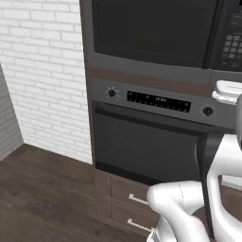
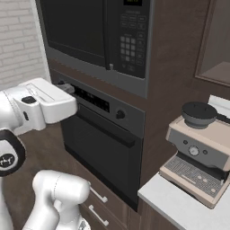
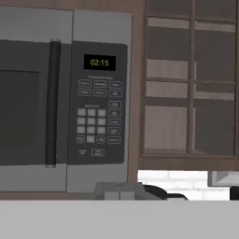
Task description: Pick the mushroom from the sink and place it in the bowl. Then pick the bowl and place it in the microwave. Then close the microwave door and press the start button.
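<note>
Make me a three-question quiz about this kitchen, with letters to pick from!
1. Where is the oven?
A. under the microwave
B. above the microwave
C. on the counter

2. What colour are the numbers on the microwave's little clock?
A. red
B. yellow-green
C. blue

3. Is the microwave door open or shut?
A. wide open
B. taken off
C. shut

Answers: 1 A, the oven with its knobs sits right below the microwave. 2 B, the clock glows yellow-green in the hand view. 3 C, the door lies flat against the front beside the keypad.
</note>
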{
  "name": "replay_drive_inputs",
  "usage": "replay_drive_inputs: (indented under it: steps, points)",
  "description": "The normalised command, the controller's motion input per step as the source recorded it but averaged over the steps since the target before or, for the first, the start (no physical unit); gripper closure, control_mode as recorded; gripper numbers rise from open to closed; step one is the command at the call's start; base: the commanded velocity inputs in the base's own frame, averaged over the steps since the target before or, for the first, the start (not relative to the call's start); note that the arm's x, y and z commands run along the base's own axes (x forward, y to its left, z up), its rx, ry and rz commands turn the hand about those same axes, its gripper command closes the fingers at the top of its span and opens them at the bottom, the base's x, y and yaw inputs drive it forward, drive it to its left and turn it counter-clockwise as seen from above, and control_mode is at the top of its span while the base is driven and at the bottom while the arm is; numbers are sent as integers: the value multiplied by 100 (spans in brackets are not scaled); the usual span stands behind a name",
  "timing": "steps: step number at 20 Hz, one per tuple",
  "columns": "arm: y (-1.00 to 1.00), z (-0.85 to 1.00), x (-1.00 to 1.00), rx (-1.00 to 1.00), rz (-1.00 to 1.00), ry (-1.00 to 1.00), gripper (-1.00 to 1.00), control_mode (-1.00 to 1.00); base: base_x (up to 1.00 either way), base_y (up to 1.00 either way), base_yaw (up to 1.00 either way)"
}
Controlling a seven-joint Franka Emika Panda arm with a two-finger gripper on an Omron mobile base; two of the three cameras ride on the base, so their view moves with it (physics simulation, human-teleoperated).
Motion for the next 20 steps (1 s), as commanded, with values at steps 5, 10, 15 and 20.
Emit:
replay_drive_inputs:
  steps: [5,10,15,20]
  points:
    - [-10,0,36,0,4,-5,100,-100,0,0,0]
    - [0,0,31,0,1,0,100,-100,0,0,0]
    - [0,-4,35,0,3,1,100,-100,0,0,0]
    - [-9,-10,32,3,6,3,100,-100,0,0,0]
